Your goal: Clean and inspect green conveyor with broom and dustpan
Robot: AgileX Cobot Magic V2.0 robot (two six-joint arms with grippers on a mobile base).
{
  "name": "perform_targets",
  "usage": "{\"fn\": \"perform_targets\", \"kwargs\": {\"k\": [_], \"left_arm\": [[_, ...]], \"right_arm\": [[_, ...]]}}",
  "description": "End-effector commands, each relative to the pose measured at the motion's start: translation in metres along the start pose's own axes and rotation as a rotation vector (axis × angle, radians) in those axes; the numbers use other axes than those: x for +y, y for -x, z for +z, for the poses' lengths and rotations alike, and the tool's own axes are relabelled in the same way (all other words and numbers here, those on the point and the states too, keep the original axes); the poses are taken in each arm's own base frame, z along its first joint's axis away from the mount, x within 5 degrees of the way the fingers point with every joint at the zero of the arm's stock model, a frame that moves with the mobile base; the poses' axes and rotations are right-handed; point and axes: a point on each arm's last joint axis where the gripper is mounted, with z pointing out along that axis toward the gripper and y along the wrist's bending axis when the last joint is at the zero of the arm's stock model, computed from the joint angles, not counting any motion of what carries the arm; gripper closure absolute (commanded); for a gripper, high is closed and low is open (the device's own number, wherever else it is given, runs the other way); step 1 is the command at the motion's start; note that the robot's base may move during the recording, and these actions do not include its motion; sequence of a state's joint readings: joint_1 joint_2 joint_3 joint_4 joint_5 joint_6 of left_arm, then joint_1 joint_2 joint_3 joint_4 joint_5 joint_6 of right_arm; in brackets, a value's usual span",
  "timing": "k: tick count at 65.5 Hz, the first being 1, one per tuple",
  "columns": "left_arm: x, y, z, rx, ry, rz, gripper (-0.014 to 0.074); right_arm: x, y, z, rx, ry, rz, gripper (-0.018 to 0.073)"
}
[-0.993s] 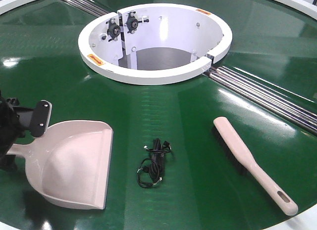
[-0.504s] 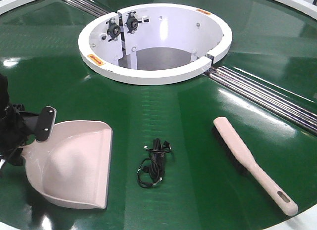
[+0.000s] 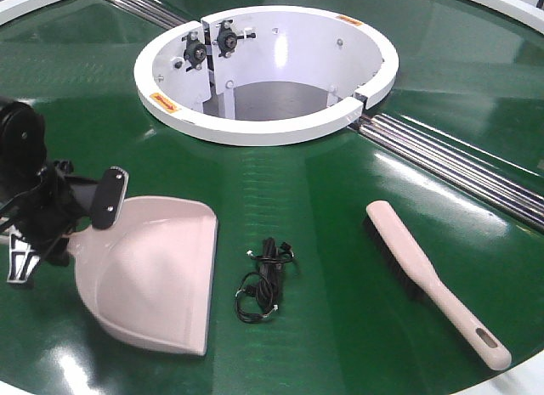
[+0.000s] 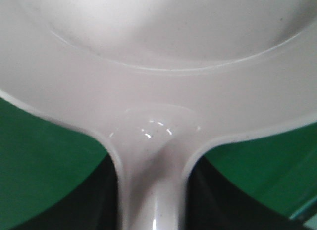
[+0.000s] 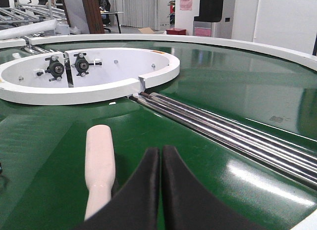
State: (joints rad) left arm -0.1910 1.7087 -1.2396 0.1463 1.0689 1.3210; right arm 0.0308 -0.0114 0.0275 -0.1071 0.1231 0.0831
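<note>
The green conveyor (image 3: 306,187) fills the front view. At its left lies the beige-pink dustpan (image 3: 157,272), mouth toward the right. My left gripper (image 3: 78,215) is shut on the pan's handle just behind the scoop; in the left wrist view the handle (image 4: 151,190) runs between the dark fingers (image 4: 101,200). The broom (image 3: 425,272) lies flat at the right, its black bristles facing left and its hang hole near the front edge. My right gripper (image 5: 161,152) is shut with nothing in it, hovering just right of the broom (image 5: 100,163). It does not show in the front view.
A small black cable bundle (image 3: 263,280) lies on the belt between dustpan and broom. The white hub opening (image 3: 263,130) sits behind them, with chrome roller strips (image 3: 459,167) running off to the right. The belt's white outer rim (image 5: 257,46) curves around the back.
My left gripper has carried the dustpan to the right and a little away from the front edge, nearer the cable bundle. Broom and cable have not moved.
</note>
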Motion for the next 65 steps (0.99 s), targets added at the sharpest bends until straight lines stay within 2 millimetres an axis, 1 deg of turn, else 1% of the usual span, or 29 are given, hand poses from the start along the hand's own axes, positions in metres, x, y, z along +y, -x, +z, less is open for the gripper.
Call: {"fn": "perform_targets", "kwargs": {"k": [1, 8, 16, 24, 51, 65], "left_arm": [[0.007, 0.002, -0.030, -0.028, 0.111, -0.027, 0.0604], [0.012, 0.006, -0.032, -0.029, 0.107, -0.041, 0.0604], [0.013, 0.010, -0.027, -0.015, 0.055, -0.054, 0.0604], [0.014, 0.012, -0.024, -0.026, 0.056, -0.054, 0.0604], [0.014, 0.028, -0.025, -0.024, 0.086, 0.039, 0.0603], [0.011, 0.027, -0.025, -0.016, 0.052, 0.038, 0.0602]], "right_arm": [[0.000, 0.006, -0.001, -0.080, -0.001, -0.014, 0.0568], [0.000, 0.006, -0.001, -0.080, -0.001, -0.014, 0.0568], [0.000, 0.006, -0.001, -0.080, -0.001, -0.014, 0.0568], [0.000, 0.006, -0.001, -0.080, -0.001, -0.014, 0.0568], [0.000, 0.006, -0.001, -0.080, -0.001, -0.014, 0.0568], [0.000, 0.006, -0.001, -0.080, -0.001, -0.014, 0.0568]]}}
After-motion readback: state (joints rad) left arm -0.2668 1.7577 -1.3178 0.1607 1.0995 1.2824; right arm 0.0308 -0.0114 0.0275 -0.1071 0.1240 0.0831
